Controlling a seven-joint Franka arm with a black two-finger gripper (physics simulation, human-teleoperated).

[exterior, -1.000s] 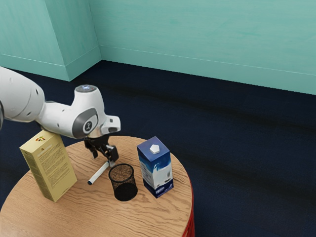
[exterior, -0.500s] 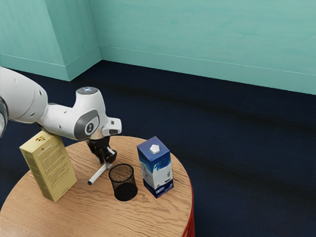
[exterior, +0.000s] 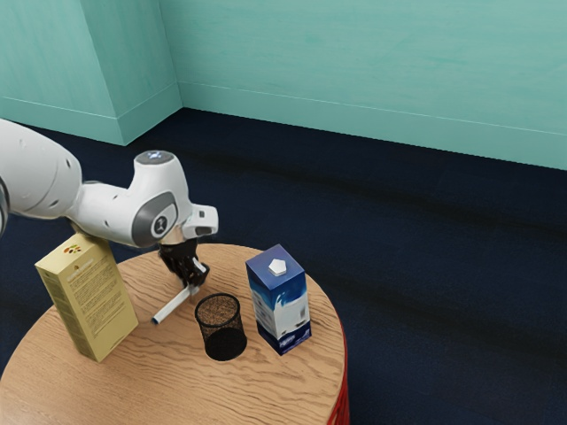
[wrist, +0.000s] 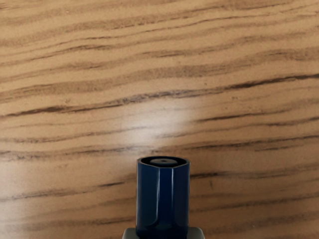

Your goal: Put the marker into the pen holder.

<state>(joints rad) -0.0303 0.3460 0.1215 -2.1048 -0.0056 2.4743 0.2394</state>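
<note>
Gripping marker (wrist: 162, 199) in clenched pincer (exterior: 193, 283), blue end jutting out. Shifted slightly up and back since half a second ago, seemingly just lifted off bench (exterior: 177, 385); likely a sound grasp, with pickup starting. Held slanted beside mesh pen holder (exterior: 221, 335), outside it, so not inserted. Next, probably needs raising above rim, tipping upright, then lowering in; could snag rim if carried low. Past holder, see blue-and-white carton (exterior: 282, 310); opposite, yellow box (exterior: 96, 305). Beyond, dark floor (exterior: 416, 257), then teal wall (exterior: 354, 80).
</note>
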